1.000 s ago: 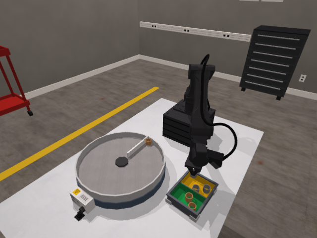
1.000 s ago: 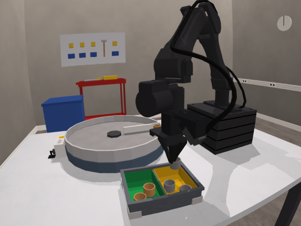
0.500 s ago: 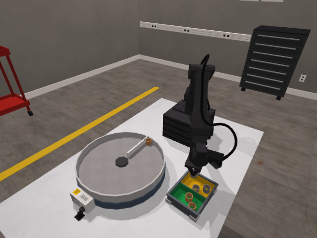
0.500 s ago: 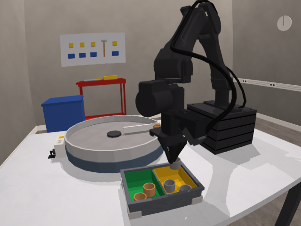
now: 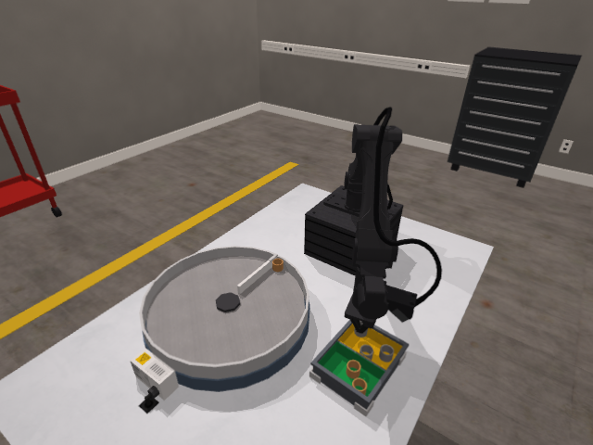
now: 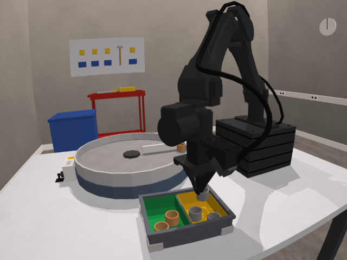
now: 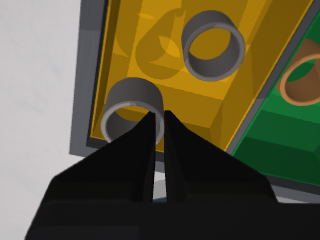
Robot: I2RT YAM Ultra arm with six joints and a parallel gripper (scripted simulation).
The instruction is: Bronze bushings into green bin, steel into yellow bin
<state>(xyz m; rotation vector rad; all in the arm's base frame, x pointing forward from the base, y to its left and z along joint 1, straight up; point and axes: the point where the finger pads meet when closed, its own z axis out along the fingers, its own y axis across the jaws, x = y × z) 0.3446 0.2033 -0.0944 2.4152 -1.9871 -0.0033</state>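
Note:
My gripper (image 6: 199, 192) is shut on the wall of a steel bushing, one finger inside the ring and one outside. It holds the bushing low over the far end of the yellow bin (image 6: 205, 205). Two more steel bushings (image 6: 195, 213) (image 6: 213, 215) lie in the yellow bin. Two bronze bushings (image 6: 172, 218) (image 6: 161, 226) lie in the green bin (image 6: 161, 211) beside it. One bronze bushing (image 5: 277, 264) stands on the turntable (image 5: 224, 311) at its far rim, at the end of the white bar (image 5: 256, 281).
The arm's black base block (image 5: 334, 235) stands behind the bins. A small white control box (image 5: 153, 375) sits at the turntable's front left. The turntable has a raised rim.

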